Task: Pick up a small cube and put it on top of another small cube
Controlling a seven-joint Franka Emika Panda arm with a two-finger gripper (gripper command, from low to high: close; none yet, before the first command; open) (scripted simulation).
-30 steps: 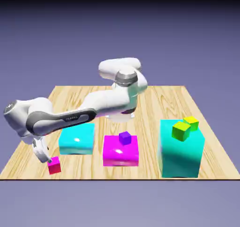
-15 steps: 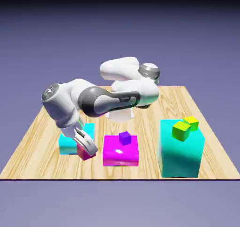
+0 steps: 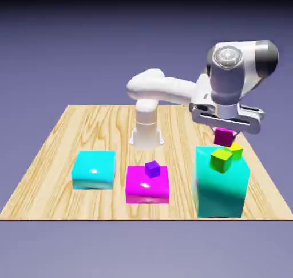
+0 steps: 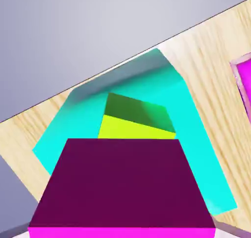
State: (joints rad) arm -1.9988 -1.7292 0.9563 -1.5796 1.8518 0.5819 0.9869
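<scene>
My gripper (image 3: pixel 224 134) is shut on the tiny magenta-pink cube (image 3: pixel 223 137), holding it in the air just above the tall teal block (image 3: pixel 220 188) at the exterior view's right. On that block's top sit a small green cube (image 3: pixel 221 160) and a small yellow cube (image 3: pixel 234 151). The held cube hangs above and between them. In the hand view the magenta-pink cube (image 4: pixel 122 188) fills the bottom and hides the fingertips, with a green cube (image 4: pixel 137 117) on the teal block (image 4: pixel 196 134) beyond it.
A tiny purple cube (image 3: pixel 152 168) rests on the large magenta block (image 3: pixel 147 185) in the middle. A low cyan block (image 3: pixel 94 169) lies at the exterior view's left. The robot base (image 3: pixel 146 133) stands behind them on the wooden table (image 3: pixel 57 139).
The arm has swung from the table's left front across to the right and risen, carrying the magenta-pink cube from table level to above the tall teal block.
</scene>
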